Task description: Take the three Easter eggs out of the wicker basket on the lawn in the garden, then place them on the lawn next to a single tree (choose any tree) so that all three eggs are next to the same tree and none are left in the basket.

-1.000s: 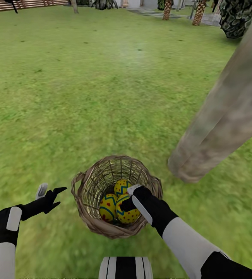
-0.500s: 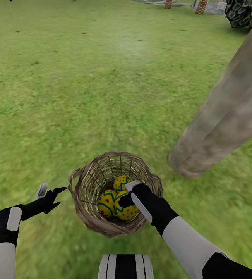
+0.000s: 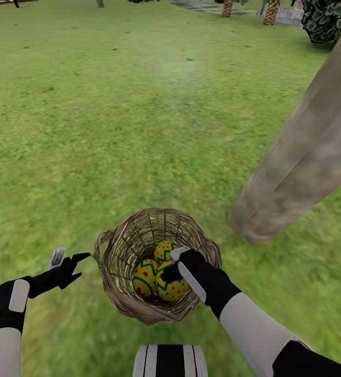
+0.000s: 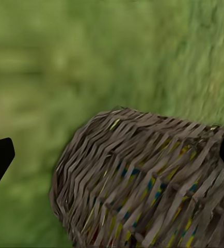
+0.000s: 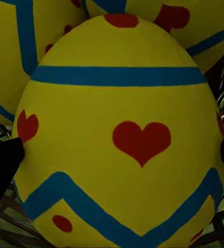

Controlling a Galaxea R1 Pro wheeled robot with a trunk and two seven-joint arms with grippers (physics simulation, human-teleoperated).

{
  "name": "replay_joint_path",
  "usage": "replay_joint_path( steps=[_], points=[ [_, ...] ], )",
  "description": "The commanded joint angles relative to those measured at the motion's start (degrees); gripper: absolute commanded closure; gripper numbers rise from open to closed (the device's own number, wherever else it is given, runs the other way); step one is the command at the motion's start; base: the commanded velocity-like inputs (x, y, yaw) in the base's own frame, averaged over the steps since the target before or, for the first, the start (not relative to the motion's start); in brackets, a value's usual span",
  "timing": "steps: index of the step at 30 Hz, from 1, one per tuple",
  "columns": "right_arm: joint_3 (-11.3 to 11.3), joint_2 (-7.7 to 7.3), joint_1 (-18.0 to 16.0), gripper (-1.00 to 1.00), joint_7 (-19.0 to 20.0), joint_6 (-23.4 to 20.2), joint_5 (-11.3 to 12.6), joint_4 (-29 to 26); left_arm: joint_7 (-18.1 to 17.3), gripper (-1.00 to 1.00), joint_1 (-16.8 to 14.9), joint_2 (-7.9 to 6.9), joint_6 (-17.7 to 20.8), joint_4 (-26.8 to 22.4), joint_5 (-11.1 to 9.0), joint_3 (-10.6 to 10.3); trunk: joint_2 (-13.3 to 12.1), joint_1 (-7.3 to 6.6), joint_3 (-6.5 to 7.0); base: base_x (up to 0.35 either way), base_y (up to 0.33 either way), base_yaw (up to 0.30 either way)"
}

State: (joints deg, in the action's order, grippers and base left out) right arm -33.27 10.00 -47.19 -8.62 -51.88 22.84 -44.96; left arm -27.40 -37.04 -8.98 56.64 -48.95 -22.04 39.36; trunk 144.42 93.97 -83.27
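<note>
With R gripper (image 3: 174, 266) straddling 1 egg (image 5: 120, 139), unclamped: 3 Easter eggs (image 3: 160, 277) in 1 wicker basket (image 3: 119, 251); L gripper (image 3: 68, 257) spread.

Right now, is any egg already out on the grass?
No. In the head view all three Easter eggs sit inside the wicker basket, none on the lawn.

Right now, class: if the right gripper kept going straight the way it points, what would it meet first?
The nearest egg in the basket: it sits squarely ahead between the open jaws of the right gripper, probably very close already.
</note>
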Motion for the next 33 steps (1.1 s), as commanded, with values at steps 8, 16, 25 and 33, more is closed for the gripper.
replay_joint_path(
  steps=[8, 16, 25, 33],
  points=[
    [-0.13, 0.00, -0.01, 1.00, -0.63, -0.14, 0.19, 2.60, -0.61, -1.00, -0.05, -0.41, 0.40, -0.21, 0.25, 0.54, -0.04, -0.10, 0.85, 0.000, 0.000, 0.000],
    [-0.13, 0.00, -0.01, 1.00, -0.61, -0.08, 0.19, 2.60, -0.55, -1.00, -0.05, -0.42, 0.40, -0.18, 0.25, 0.51, -0.11, -0.23, 1.96, 0.000, 0.000, 0.000],
    [-0.13, 0.00, -0.01, 1.00, -0.52, -0.07, 0.20, 2.60, -0.56, -1.00, -0.05, -0.42, 0.40, -0.18, 0.25, 0.30, -0.23, -0.46, 3.95, 0.000, 0.000, 0.000],
    [-0.03, 0.00, -0.01, 1.00, -0.26, -0.07, 0.10, 1.82, -0.55, -1.00, -0.05, -0.60, 0.41, -0.19, 0.25, 0.63, -0.34, -0.67, 5.72, 0.000, 0.000, 0.000]
  ],
)
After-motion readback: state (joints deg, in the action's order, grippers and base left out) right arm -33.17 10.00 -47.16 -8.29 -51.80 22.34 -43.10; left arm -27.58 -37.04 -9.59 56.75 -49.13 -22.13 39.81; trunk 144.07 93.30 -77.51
